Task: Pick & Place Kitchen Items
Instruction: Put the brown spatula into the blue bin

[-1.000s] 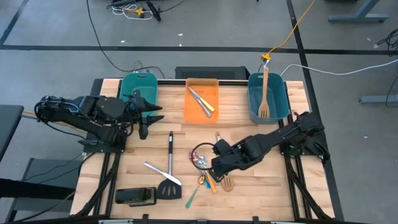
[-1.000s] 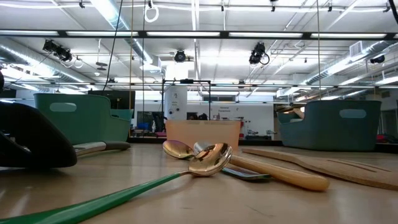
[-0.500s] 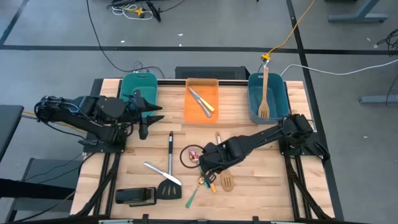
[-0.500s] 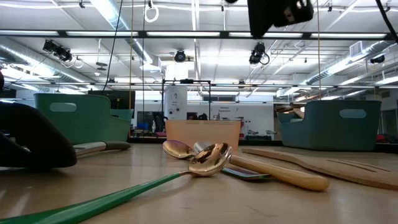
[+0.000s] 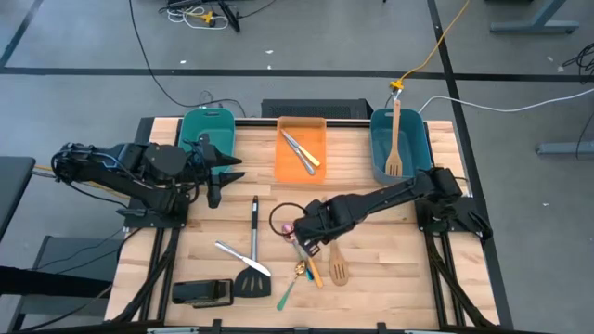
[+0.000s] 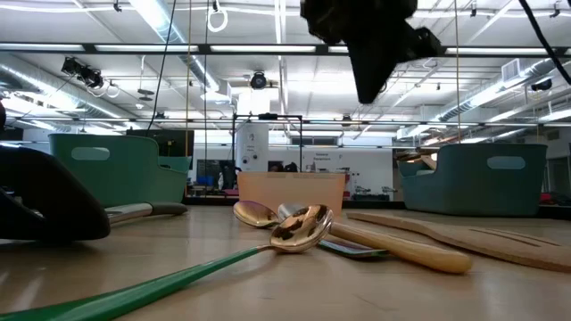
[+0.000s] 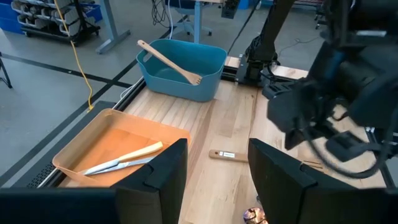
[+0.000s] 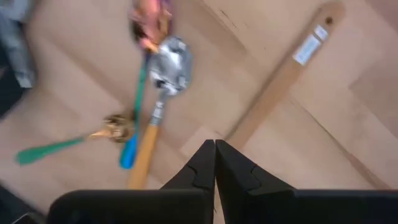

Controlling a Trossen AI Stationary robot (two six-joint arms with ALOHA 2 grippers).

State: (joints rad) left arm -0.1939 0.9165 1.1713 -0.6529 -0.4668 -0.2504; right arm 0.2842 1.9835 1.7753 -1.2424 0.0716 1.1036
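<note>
Your right gripper (image 8: 214, 163) hovers pinched shut and empty over the spoons (image 8: 163, 71): spread it before descending squarely onto one handle.

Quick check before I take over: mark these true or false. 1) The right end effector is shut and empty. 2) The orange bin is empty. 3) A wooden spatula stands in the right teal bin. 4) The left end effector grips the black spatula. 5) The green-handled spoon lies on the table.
1) True: the right end effector hangs shut over the utensil pile, holding nothing.
2) False: the orange bin holds cutlery.
3) True: a wooden spatula leans in the right teal bin.
4) False: the left end effector is open and empty near the left teal bin; the black spatula lies on the table.
5) True: the green-handled spoon lies on the table.
</note>
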